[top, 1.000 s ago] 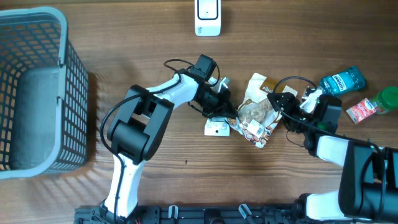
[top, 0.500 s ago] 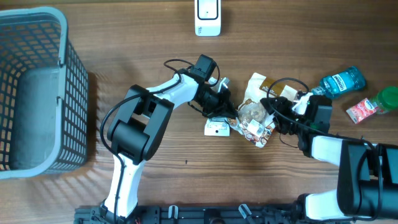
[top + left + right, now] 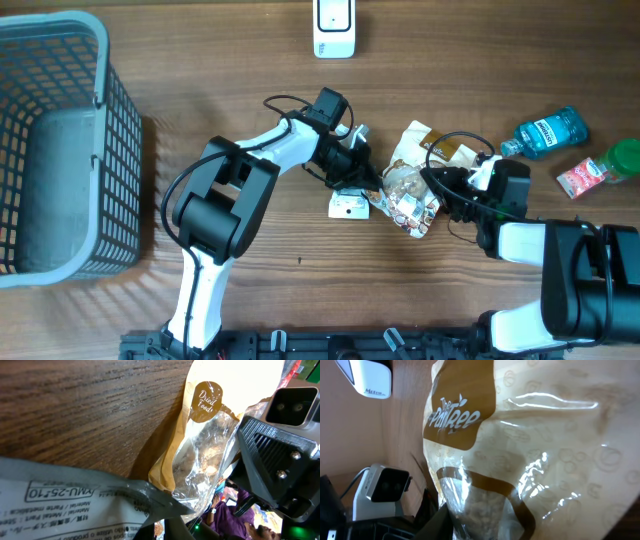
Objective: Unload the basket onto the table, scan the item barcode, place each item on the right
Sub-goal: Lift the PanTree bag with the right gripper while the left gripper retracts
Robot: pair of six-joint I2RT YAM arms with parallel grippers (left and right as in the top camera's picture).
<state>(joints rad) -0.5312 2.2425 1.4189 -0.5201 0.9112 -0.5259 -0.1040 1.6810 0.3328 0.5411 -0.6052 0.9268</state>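
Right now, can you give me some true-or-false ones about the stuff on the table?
The snack bag is inside the basket. False: it lies on the table, outside the basket.
The blue bottle stands upright. False: it lies on its side.
A brown sticker on the bag reads "Dried Food". True.
The white scanner sits apart from the bag. True.

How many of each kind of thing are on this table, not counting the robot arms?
grey basket: 1
white scanner: 1
packets: 3 (dried food bag, white packet, red packet)
blue bottle: 1
green container: 1
Total: 7
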